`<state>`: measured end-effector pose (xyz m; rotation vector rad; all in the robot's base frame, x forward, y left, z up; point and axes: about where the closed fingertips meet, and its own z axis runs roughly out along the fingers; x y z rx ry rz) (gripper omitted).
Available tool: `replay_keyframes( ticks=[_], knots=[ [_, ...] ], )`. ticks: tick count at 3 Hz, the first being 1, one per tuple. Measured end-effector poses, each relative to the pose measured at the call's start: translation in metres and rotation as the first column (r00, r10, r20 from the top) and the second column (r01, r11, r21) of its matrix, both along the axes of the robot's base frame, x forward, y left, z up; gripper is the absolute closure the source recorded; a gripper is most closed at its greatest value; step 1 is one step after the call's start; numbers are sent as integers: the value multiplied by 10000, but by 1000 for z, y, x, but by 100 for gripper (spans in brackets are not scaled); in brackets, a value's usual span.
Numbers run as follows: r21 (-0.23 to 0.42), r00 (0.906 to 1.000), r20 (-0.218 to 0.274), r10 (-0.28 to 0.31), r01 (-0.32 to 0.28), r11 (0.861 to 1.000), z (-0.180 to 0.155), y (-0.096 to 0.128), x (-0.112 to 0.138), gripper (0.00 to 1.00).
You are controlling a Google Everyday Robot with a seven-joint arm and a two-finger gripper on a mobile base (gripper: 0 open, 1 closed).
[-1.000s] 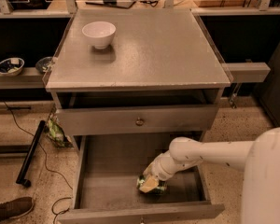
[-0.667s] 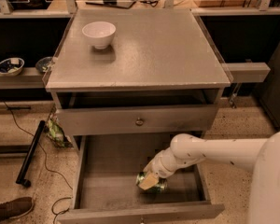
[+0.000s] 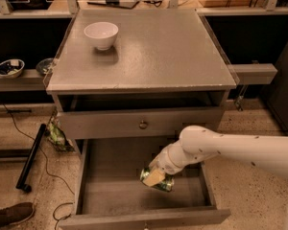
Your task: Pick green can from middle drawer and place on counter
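The green can (image 3: 163, 183) lies tilted between the fingers of my gripper (image 3: 155, 177), which is shut on it. It hangs just above the plank floor of the open middle drawer (image 3: 110, 198), right of centre. My white arm reaches in from the right, over the drawer's right wall. The counter (image 3: 158, 47) spreads above, matte grey, with a white bowl (image 3: 101, 34) at its back left corner.
The closed drawer front with a brass knob (image 3: 143, 124) overhangs the back of the open drawer. Side shelves stand left (image 3: 19, 83) and right (image 3: 254, 73) of the cabinet. A black pole (image 3: 31, 158), cables and a shoe (image 3: 9, 214) lie on the floor at left.
My gripper has risen a little with the green can in it. The can is now off the drawer floor.
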<state>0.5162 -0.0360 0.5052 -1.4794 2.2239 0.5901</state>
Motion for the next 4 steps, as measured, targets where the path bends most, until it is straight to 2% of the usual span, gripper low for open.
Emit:
replay_keyframes(
  ticks=[1,2,3,4],
  knots=[
    [-157,9994,130,-331,333,9993,54,-7,-3,100],
    [-288,9961,697,-540,561,9980,110,-15,-8,100],
    [-336,9947,885,-521,553,9979,120,-15,-6,100],
    [-450,9950,842,-528,568,9974,125,-19,-5,100]
  ],
)
